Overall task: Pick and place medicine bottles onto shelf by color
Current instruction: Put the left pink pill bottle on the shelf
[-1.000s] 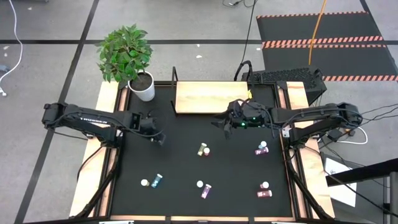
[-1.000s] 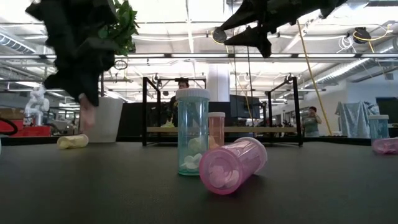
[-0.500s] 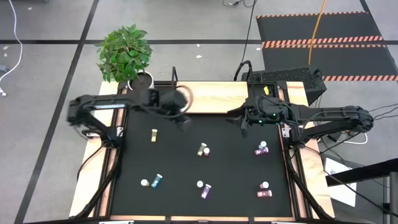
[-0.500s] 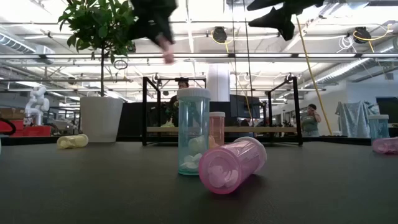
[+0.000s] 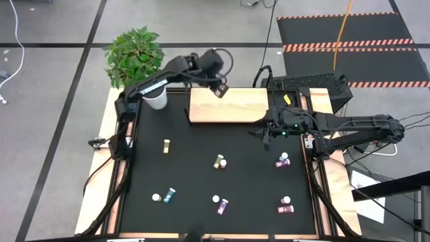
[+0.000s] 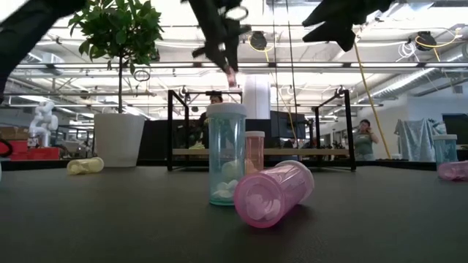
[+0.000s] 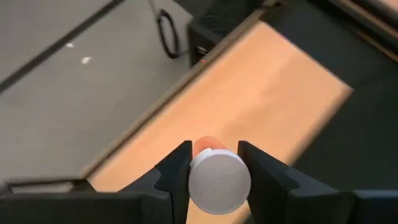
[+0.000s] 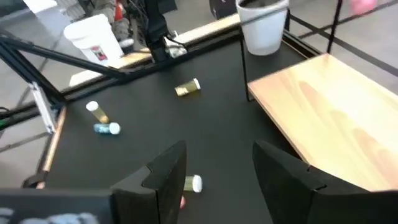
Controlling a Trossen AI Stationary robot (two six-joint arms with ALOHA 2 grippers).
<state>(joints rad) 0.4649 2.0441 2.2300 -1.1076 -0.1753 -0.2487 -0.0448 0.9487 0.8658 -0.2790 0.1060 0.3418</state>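
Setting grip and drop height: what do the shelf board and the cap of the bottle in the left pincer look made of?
The light tan rectangular shelf board looks like smooth pale wood or veneer, with faint grain streaks and a matte surface. The round white cap of the bottle held in the left pincer looks like matte plastic with a finely ribbed edge.

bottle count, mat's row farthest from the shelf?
6, in three pairs, one upright, one lying: left upright bottle, left blue bottle; centre teal bottle, centre pink bottle; right upright bottle, right pink bottle.
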